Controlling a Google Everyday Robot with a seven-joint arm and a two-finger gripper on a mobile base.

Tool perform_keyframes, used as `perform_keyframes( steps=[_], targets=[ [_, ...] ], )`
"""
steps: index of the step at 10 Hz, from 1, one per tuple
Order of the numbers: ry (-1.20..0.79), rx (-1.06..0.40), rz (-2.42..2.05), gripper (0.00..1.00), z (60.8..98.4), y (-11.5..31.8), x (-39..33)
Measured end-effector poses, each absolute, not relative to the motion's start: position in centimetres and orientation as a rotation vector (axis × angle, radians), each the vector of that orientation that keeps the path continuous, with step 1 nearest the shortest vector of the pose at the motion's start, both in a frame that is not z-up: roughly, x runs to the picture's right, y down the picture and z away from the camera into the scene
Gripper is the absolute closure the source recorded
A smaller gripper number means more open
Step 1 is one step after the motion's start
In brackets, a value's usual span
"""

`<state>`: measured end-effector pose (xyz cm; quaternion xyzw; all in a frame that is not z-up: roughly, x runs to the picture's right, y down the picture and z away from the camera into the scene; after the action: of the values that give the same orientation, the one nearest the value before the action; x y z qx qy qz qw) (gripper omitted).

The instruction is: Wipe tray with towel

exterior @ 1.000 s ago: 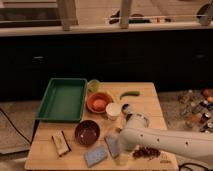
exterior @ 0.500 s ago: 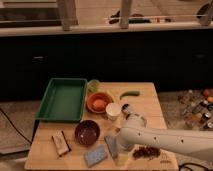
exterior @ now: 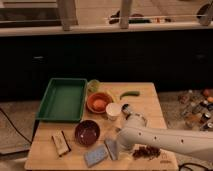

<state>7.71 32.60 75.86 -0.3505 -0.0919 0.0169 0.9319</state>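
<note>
The green tray (exterior: pixel 62 99) lies at the back left of the wooden table (exterior: pixel 150 107), with nothing in it. My white arm comes in from the right along the table's front. My gripper (exterior: pixel 112 148) is at its tip, low over the table front, right of the blue-grey speckled pad (exterior: pixel 95 155) and below the dark red bowl (exterior: pixel 87 132). It is well away from the tray. A small grey shape shows at the gripper's tip. It is not part of the gripper, but I cannot tell whether it is the towel. No towel shows anywhere else.
An orange bowl (exterior: pixel 99 102) holding something orange, a yellow-green cup (exterior: pixel 93 86), a white cup (exterior: pixel 113 111) and a green vegetable (exterior: pixel 130 93) stand right of the tray. A small wooden block (exterior: pixel 61 144) lies front left, and a red-brown pile (exterior: pixel 146 151) front right. Several cans (exterior: pixel 197 107) stand on the floor at right.
My arm's tip has shifted only slightly, a little lower toward the table front. Nothing on the table has moved.
</note>
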Motion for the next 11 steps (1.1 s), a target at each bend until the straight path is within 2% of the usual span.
perform_keyframes(
  steps=[1,2,4,11],
  targets=[
    [-0.188,-0.717,0.032,0.74,75.8,32.5,7.7],
    [-0.187,-0.715,0.028,0.86,75.7,32.3,7.7],
    [-0.184,-0.715,0.020,0.99,75.3,32.0,7.7],
    [-0.187,-0.685,-0.012,1.00,72.7,29.3,7.8]
  ],
)
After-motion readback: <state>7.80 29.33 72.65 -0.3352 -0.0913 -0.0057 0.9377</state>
